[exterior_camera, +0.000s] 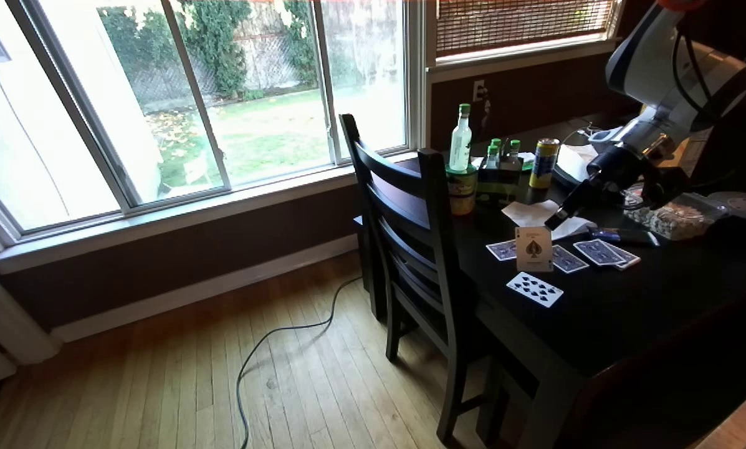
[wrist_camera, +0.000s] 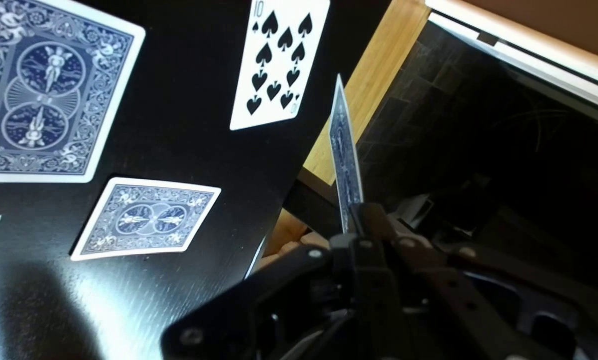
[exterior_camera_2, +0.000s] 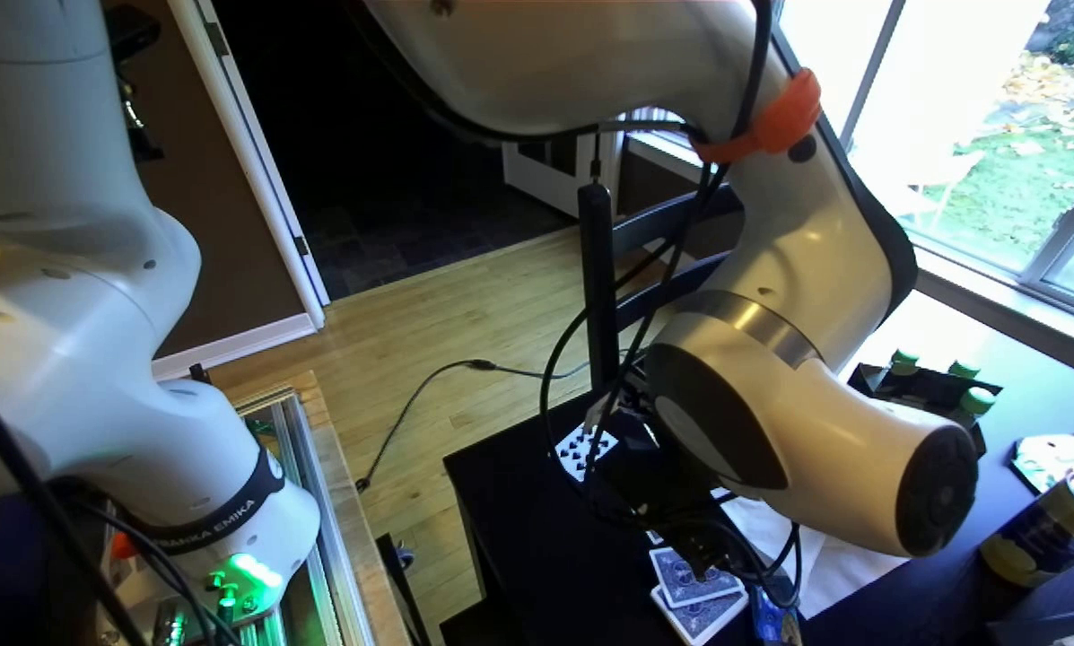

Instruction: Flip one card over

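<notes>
1. The end effector (exterior_camera: 550, 224) is pinched tight on the ace of spades (exterior_camera: 533, 251). It has only a small bit of it, close to a corner.
2. The ace is up on end, not lying flat. In an exterior view it sits just below the tips, and its face looks at that camera.
3. Its long way runs up and down there, and the big spade points up. In the wrist view it is almost edge-on: its long way goes out from the tips, and a thin strip of blue back shows.
4. I can't tell if its bottom edge touches the worktop (exterior_camera: 653, 299) or hangs over it.
5. My guess is that this is the middle of the flip. Next, the ace should lean over until its face looks at the ceiling, then go down gently, and then the tips can let go. With so small a pinch, it might spin or slip.
6. Near it, the ten of spades (exterior_camera: 535, 289) lies flat, face up. The ace could land on top of that.
7. A blue-backed card (exterior_camera: 570, 259) lies face down beside it in that exterior view. Farther right, a pair of cards (exterior_camera: 599, 253) overlap.
</notes>
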Controlling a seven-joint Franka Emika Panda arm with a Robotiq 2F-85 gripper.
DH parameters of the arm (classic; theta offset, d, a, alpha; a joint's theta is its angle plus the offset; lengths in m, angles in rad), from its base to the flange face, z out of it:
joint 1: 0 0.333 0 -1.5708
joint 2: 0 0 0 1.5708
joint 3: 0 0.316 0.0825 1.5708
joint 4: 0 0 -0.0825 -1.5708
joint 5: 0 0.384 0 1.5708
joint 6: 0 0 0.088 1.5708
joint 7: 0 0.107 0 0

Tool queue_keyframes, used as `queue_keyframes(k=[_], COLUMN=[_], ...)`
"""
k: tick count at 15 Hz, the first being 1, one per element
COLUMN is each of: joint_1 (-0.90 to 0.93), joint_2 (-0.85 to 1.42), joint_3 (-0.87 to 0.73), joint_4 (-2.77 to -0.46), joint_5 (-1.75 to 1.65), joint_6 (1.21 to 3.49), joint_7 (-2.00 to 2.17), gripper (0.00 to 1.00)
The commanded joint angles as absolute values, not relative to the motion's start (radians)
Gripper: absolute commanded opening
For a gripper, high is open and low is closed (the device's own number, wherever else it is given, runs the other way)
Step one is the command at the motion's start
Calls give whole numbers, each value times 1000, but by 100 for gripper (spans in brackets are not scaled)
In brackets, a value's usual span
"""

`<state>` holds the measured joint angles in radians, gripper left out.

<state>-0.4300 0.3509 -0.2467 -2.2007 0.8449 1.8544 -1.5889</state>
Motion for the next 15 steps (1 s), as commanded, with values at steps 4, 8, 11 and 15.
queue_keyframes(k=[4, 8, 11, 15], joint_1=[-437, -435, -439, -439], joint_2=[486, 568, 612, 658], joint_3=[-246, -233, -223, -206], joint_4=[-2057, -1964, -1904, -1847], joint_5=[757, 689, 629, 562], joint_6=[1685, 1629, 1597, 1583], joint_7=[-1572, -1535, -1504, -1472], gripper=[0, 0, 0, 0])
